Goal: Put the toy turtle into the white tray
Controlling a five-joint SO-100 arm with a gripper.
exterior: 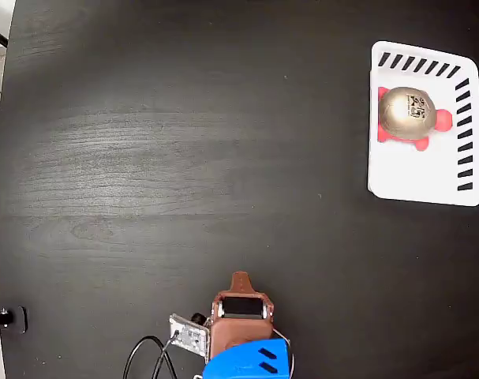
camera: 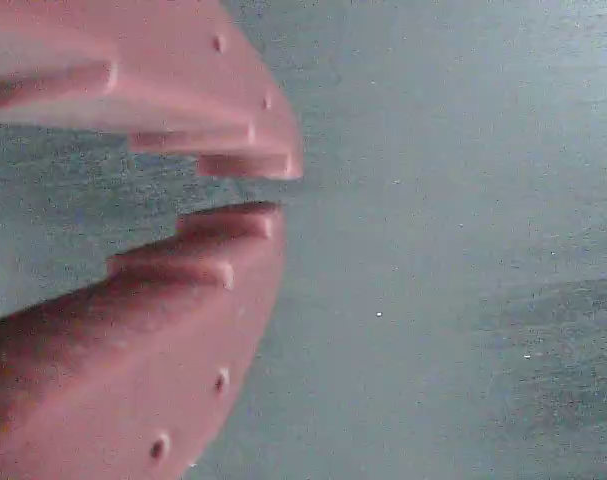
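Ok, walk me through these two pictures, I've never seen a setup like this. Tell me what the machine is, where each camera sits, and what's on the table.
The fixed view looks straight down on a black table. At the bottom edge sits a small robot arm, brown and blue, folded back near its base. At the top right lies the white tray with black slots along two edges, and the toy turtle, gold shell and pink feet, rests inside it.

The wrist view comes from a camera riding on the arm. The large pink shapes are its gripper seen very close, with the fingertips nearly together and nothing between them. Behind them is only bare table.
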